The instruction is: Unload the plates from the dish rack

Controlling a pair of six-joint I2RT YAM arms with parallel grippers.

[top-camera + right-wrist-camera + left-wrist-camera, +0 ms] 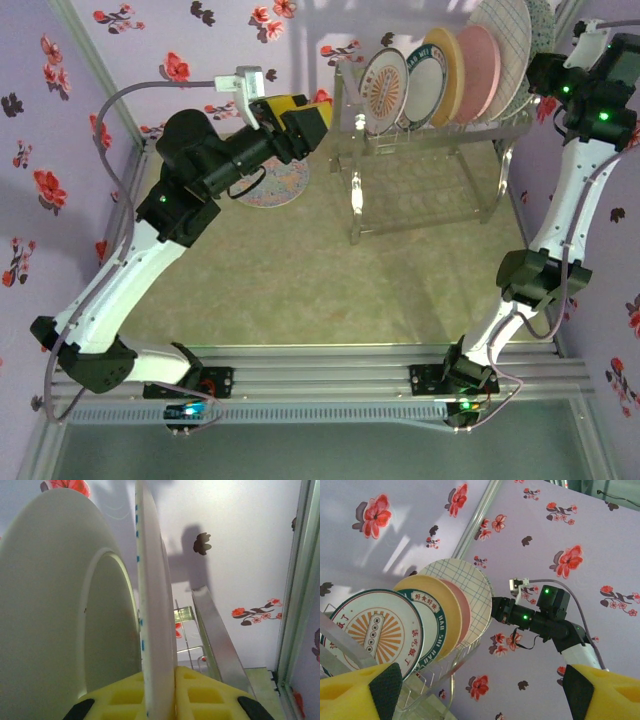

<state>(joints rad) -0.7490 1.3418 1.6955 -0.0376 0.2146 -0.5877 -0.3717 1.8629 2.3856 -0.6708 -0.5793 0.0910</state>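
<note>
Speckled plate point(152, 605) rim pinched in right gripper point(160, 695), face hidden, left gripper point(482, 690) wide, empty

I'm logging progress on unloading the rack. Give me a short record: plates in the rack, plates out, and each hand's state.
plates in rack: six, on edge in the dish rack
order, left to right: orange-sunburst plate, green-rimmed plate, yellow plate, pink plate, grid plate, teal-speckled plate
plates out: one patterned plate, flat on the table, partly behind the left arm
left hand: open, empty, left of the rack
right hand: shut on the teal-speckled plate's rim, at the rack's right end
</note>
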